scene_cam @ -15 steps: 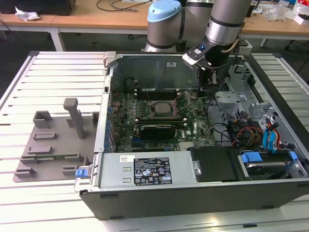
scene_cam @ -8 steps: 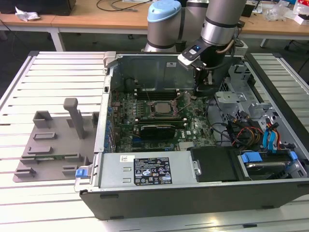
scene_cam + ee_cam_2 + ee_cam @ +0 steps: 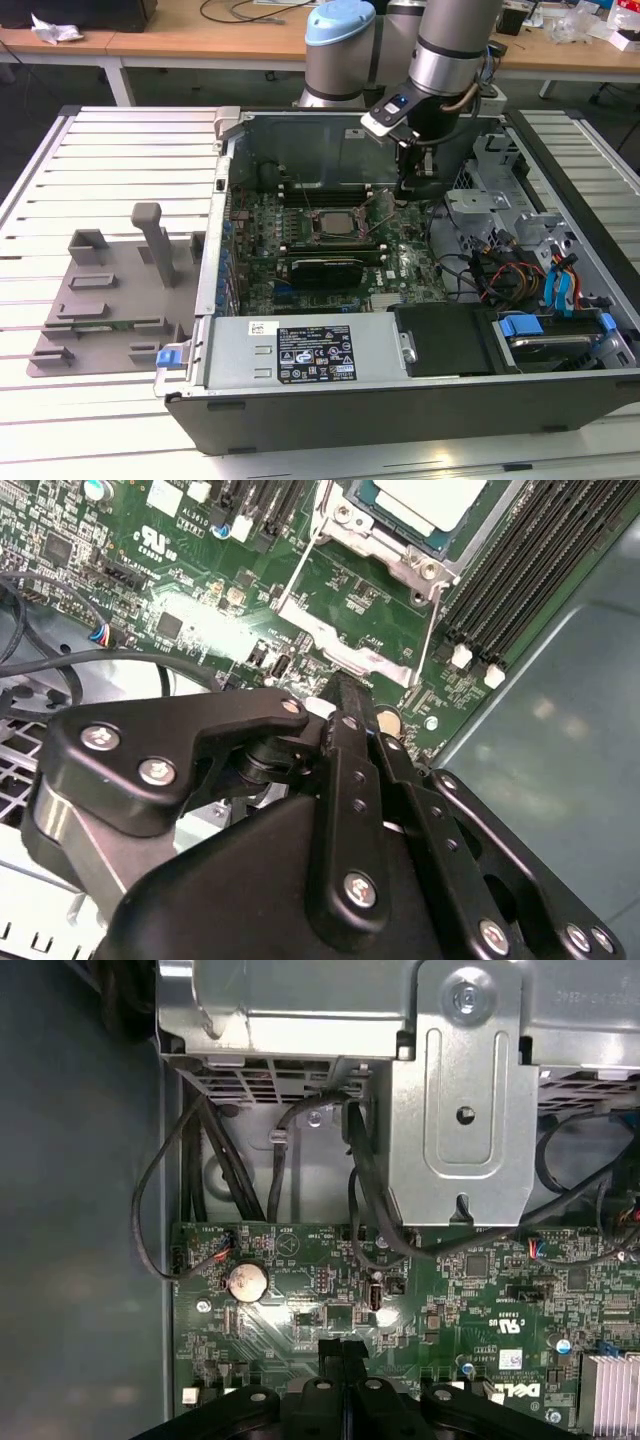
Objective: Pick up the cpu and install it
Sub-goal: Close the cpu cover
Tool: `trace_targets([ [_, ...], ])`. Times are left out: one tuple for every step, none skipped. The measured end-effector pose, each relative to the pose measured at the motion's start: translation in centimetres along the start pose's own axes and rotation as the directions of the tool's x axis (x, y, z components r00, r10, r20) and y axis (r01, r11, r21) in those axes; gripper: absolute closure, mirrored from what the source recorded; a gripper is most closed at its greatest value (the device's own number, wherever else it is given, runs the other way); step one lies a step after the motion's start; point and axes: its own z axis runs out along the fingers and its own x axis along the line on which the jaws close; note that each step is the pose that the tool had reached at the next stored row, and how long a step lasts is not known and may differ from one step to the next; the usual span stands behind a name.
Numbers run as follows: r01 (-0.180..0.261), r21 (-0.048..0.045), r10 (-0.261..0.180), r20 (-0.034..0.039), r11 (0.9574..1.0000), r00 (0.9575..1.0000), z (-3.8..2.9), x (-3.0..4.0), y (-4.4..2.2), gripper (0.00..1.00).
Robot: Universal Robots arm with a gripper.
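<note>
**Gripper shut and empty above the board; cpu lying in its socket**

The gripper [image 3: 415,190] hangs inside the open computer case [image 3: 230,362] on the end of the arm. Its black fingers are pressed together with nothing between them. In the first wrist view the gripper [image 3: 342,1348] shows its two tips meeting along a thin seam above the green motherboard [image 3: 450,1300], near a round coin cell [image 3: 247,1282].

Bearings below are read on the exterior view as a dial, with 12 at its upper edge and 3 at the exterior view's right.

The cpu [image 3: 335,222] lies in the socket at the middle of the board, between 8 and 9 o'clock from the gripper and apart from it. It rests flat with its pale silver top facing up. Being square, it has no long axis to report, and its edges run parallel with the socket's sides. In the second wrist view part of the cpu [image 3: 430,498] appears beyond the fingertips, seated within the metal frame [image 3: 440,565]. The hinged plate [image 3: 350,630] is swung off the chip, and the board shows through its opening. Black memory slots [image 3: 520,570] run alongside the socket.

A dark expansion card [image 3: 330,268] crosses the board at 6 o'clock from the cpu. A grey moulded fixture [image 3: 110,300] sits on the slatted table [image 3: 100,160] at 9 o'clock from the case, just beside its wall.
</note>
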Motion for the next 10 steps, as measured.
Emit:
trace_targets([
  [0.0,0.0,0.0,0.0001,1.0,1.0,0.02,0.0,-0.05,0.89],
  [0.0,0.0,0.0,0.0001,1.0,1.0,0.05,0.0,-0.15,0.89],
  [0.0,0.0,0.0,0.0001,1.0,1.0,0.07,0.01,-0.21,0.89],
  [0.0,0.0,0.0,0.0,1.0,1.0,0.08,0.01,-0.26,0.89],
  [0.0,0.0,0.0,0.0,1.0,1.0,0.12,0.01,-0.38,0.89],
  [0.0,0.0,0.0,0.0,1.0,1.0,0.14,0.01,-0.46,0.89],
  [0.0,0.0,0.0,0.0,1.0,1.0,0.17,0.01,-0.61,0.89],
  [0.0,0.0,0.0,0.0001,1.0,1.0,0.18,0.01,-0.76,0.89],
  [0.0,0.0,0.0,0.0001,1.0,1.0,0.2,0.01,-0.93,0.89],
  [0.0,-0.0001,0.0,0.0,1.0,1.0,0.22,0.02,-1.02,0.89],
])
